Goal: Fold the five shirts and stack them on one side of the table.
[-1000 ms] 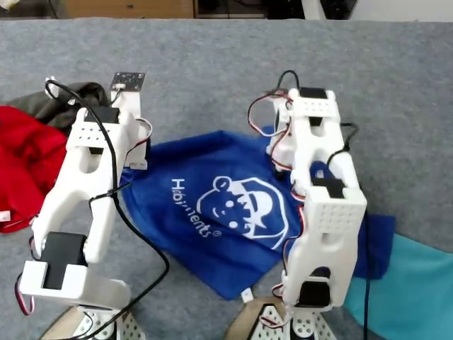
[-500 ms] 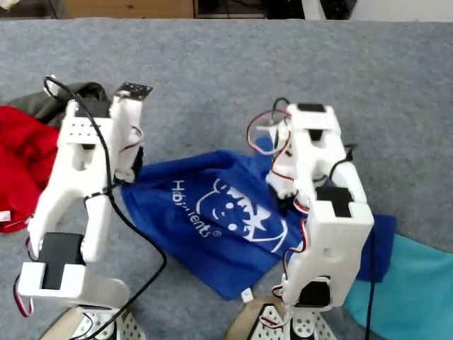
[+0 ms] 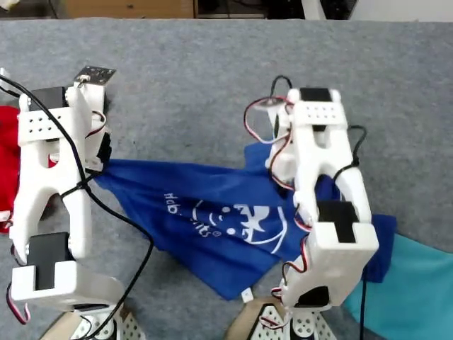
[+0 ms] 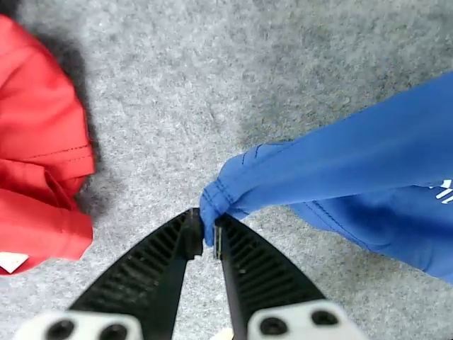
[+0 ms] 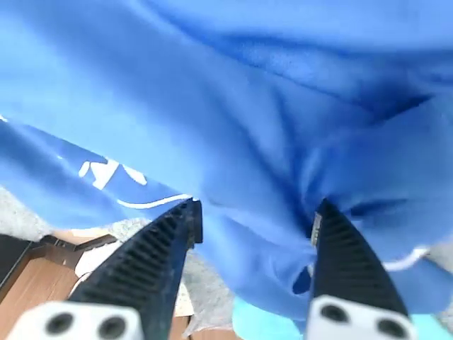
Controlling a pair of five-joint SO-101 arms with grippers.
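The blue shirt (image 3: 212, 212) lies across the middle of the table (image 3: 198, 78), between the two arms. One corner is drawn out to a point on the left side, and the white print is creased into folds. The left claw (image 4: 209, 237) is pinched tight on that corner, with the hem bunched between its black fingers and the fabric running away from it in a taut band just above the grey surface. The right claw (image 5: 256, 212) stands wide apart, raised above the far side of the same shirt, with loose blue cloth showing through the gap between its fingers.

A red shirt (image 4: 39, 163) is heaped at the left edge of the table, near the left claw but apart from the blue corner. A teal shirt (image 3: 414, 290) lies at the right front corner, its edge tucked just beside the blue one.

The table is covered in a grey, felt-like material. Wooden furniture (image 3: 127, 7) shows along the far edge.
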